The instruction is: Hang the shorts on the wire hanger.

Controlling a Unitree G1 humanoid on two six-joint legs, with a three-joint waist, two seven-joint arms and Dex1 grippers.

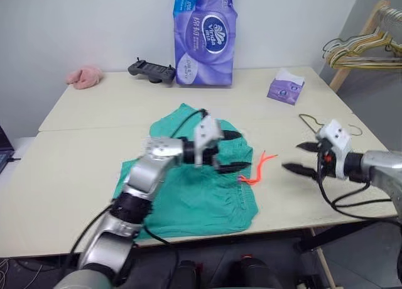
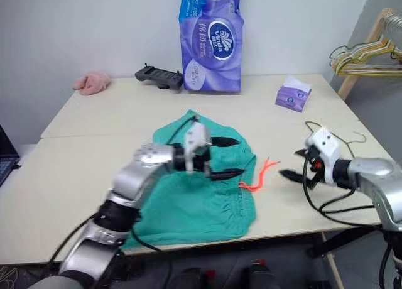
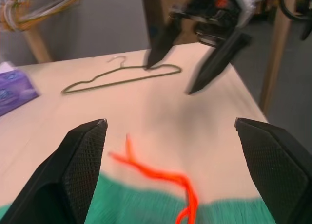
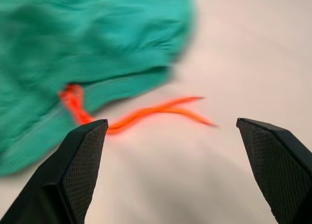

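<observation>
The shorts (image 1: 188,195) lay flat on the counter (image 1: 75,169), waistband toward my right, orange drawstring (image 1: 259,169) trailing rightward; the wire hanger (image 3: 122,78) lay beyond my right gripper (image 1: 301,158), hook pointing away; my left gripper (image 1: 233,152) hovered wide over the shorts, right likewise agape, both empty.

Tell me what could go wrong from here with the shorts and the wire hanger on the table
Three risks:
1. The thin dark wire hanger lies flat on the table, partly behind the open right gripper; its fingers may slip off the wire.
2. The bright orange drawstring trails loose from the teal fabric shorts between both grippers and could snag a fingertip.
3. The open left gripper hovers above the shorts and points at the right gripper, so the two could collide.
</observation>
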